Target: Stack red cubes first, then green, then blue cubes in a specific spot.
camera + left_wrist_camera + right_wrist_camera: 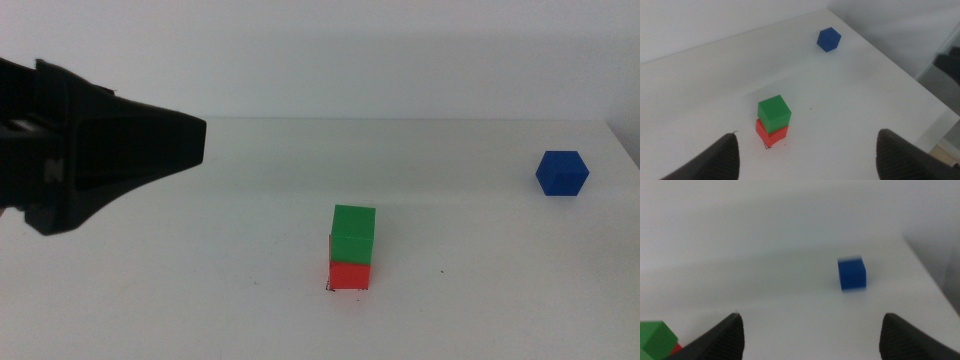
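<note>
Bench [200, 300] in front of you is plain white, with a pale wall behind it. Your small solid green cube [353, 233] sits on top of the small solid red cube [350, 275], over tiny black pen marks [329, 286]. The dark-blue cube [561, 173] lies well apart, near the bench's right edge. Your left hand [805, 155] hangs released, high above the table. Your right hand [812, 335] is released too, facing the blue cube.

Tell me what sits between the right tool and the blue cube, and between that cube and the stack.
Nothing visible does. The right tool, jaws open, faces the blue cube over bare table. From the blue cube to the green cube on the red cube, only bare table lies between.
</note>
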Available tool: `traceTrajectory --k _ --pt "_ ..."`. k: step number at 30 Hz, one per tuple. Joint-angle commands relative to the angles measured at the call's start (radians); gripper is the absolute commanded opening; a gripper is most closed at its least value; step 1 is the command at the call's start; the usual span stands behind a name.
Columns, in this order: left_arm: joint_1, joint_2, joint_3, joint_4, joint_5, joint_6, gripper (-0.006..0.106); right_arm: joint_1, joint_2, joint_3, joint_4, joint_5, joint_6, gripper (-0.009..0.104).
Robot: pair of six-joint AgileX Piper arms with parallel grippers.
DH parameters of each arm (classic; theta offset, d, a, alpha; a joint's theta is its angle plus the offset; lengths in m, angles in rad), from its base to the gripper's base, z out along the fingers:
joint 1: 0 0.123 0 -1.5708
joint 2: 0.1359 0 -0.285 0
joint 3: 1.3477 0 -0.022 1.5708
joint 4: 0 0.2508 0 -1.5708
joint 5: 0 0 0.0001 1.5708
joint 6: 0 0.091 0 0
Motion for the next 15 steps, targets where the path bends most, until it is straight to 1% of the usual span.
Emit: traceTrajectory --k 1,2,4,6,7,9,10,12,15 --pt "0.002 0.000 -0.002 0.006 -0.014 0.000 0.094 -0.008 0.214 -0.154 -0.012 0.154 0.010 0.093" --pt "0.002 -0.004 -0.002 0.006 -0.016 0.000 0.094 -0.008 0.297 -0.217 -0.023 0.189 0.010 0.093" --pt "0.002 -0.013 -0.003 0.006 -0.016 0.000 0.094 -0.008 0.429 -0.312 -0.015 0.179 0.029 0.093" --pt "0.002 -0.013 -0.003 0.006 -0.018 0.000 0.094 -0.008 0.562 -0.390 -0.011 0.199 0.029 0.093" --pt "0.002 -0.013 -0.003 0.006 -0.020 0.000 0.094 -0.008 0.612 -0.417 -0.011 0.199 0.021 0.093" --pt "0.002 -0.013 -0.003 0.006 -0.022 0.000 0.094 -0.008 0.727 -0.487 -0.011 0.204 -0.048 0.093" --pt "0.002 -0.013 -0.003 0.006 -0.025 0.000 0.094 -0.008 0.787 -0.523 -0.015 0.227 -0.059 0.093" --pt "0.002 -0.013 -0.003 0.006 -0.036 0.000 0.094 -0.033 0.917 -0.648 -0.017 0.337 -0.067 0.093" --pt "0.002 -0.013 -0.003 0.006 -0.047 0.000 0.094 -0.082 1.114 -0.872 0.012 0.464 -0.157 0.093"
